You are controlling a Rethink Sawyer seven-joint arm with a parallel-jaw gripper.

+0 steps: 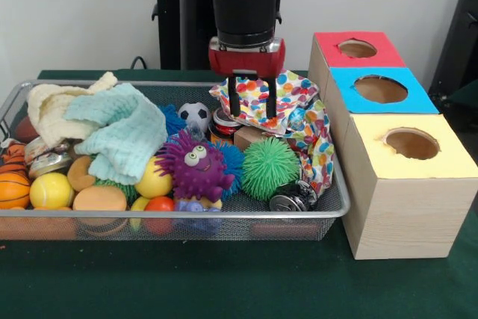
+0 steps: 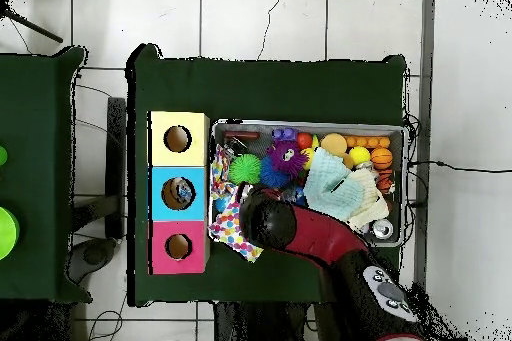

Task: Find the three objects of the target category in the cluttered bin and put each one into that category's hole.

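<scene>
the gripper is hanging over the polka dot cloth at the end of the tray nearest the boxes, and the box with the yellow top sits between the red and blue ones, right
Not quite. In the front view the blue box sits in the middle, between the red box and the yellow box. The gripper does hang over the polka dot cloth.

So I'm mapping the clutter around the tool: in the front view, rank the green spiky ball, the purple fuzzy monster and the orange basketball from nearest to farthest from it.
Measured from the tool, whose fingers hang open over the polka-dot cloth:
1. Green spiky ball, just below it, slightly toward the boxes.
2. Purple fuzzy monster, mid-bin, on the picture's left of the tool.
3. Orange basketball, at the bin's far left end.
</scene>
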